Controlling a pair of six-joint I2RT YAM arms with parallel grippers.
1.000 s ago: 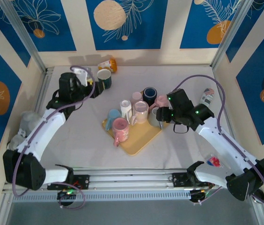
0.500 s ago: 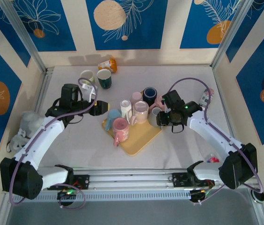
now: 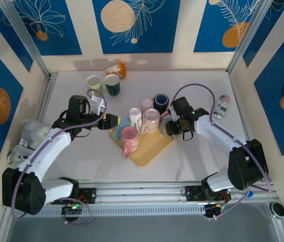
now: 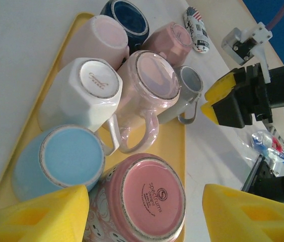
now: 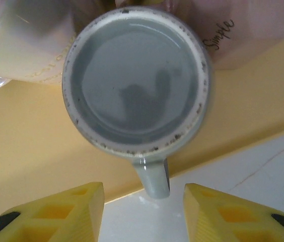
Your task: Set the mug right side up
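Here, your left gripper [image 3: 113, 121] stands wide with nothing clamped. Between its yellow fingers [image 4: 41, 214], just ahead of the tips, sits the pink speckled mug [image 4: 147, 199], bottom up on the yellow tray [image 4: 178, 146]; you cannot tell from the wrist view whether the left finger touches its wall. Just beyond that left finger a light blue mug [image 4: 71, 159] also shows its base. Further out from the gripper a white mug [image 4: 94, 83] and a pale pink mug [image 4: 154, 75] stand close together, both bases up; farthest from the gripper is a navy mug [image 4: 127, 15]. Over to the right, the grey mug [image 5: 137, 80] sits upside down at the tray's edge, straight ahead of your right gripper [image 5: 143, 194]. That gripper's fingers are parted to a middling gap and hold nothing. The mug's handle [image 5: 153, 176] points back toward the gripper and ends in the gap between the fingertips, clear of both; the pale table [image 5: 242, 161] lies beneath the fingers.
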